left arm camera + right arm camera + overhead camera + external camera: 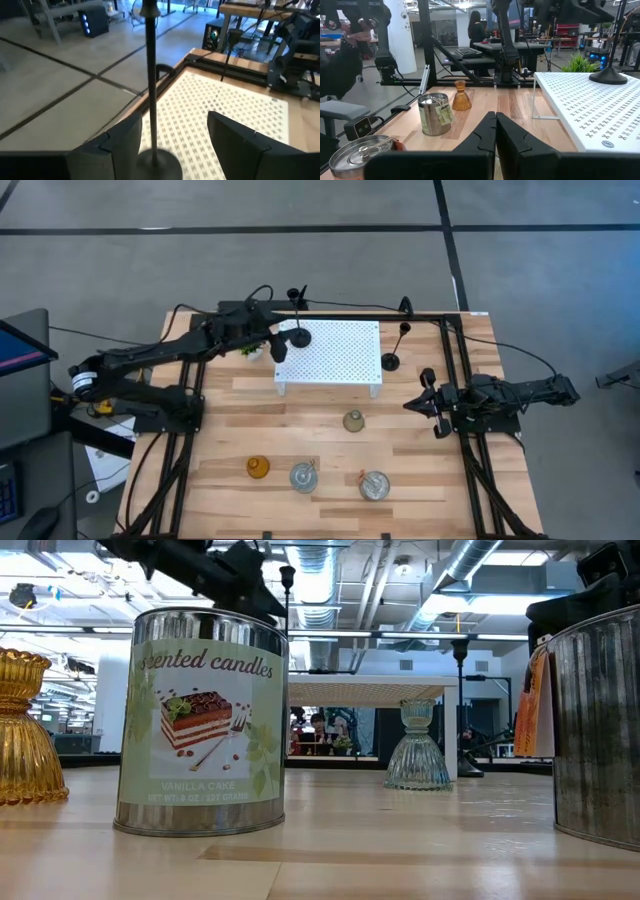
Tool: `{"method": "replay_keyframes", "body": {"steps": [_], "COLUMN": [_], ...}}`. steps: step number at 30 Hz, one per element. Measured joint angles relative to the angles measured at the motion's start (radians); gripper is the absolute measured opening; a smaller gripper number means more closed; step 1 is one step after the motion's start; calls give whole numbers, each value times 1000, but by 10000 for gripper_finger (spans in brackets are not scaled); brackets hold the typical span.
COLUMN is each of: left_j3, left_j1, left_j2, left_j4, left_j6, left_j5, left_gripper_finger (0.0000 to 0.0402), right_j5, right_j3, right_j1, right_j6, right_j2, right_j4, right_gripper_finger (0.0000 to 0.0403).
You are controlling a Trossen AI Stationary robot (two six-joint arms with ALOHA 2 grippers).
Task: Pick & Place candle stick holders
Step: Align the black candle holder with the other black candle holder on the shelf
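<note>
We are setting a black candlestick [293, 338] on the white perforated stand [340, 352], our left gripper [172, 142] released around it, so next we withdraw; right gripper [495, 131] clenched beside the stand.

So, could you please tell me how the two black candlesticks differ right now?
One black candlestick stands on the white stand, at its corner, between the open fingers of the left gripper. The other candlestick stands on the table beside the stand, with no gripper near. Both are upright, slim-stemmed, round-based.
</note>
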Motion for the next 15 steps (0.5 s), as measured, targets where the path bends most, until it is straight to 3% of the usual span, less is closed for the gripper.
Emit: {"method": "replay_keyframes", "body": {"steps": [7,15], "left_j3": [0,0], "left_j1": [-34,-74], "left_j2": [-106,-159], "left_j4": [-170,-203], "left_j6": [-153,-172], "left_j5": [5,150], "left_gripper_finger": [226,219], "right_j5": [0,0], "right_j3": [0,0], "right_j1": [0,0], "right_j6": [0,0], "right_j2": [0,0], "right_j4": [0,0], "right_gripper_finger": [0,0]}}
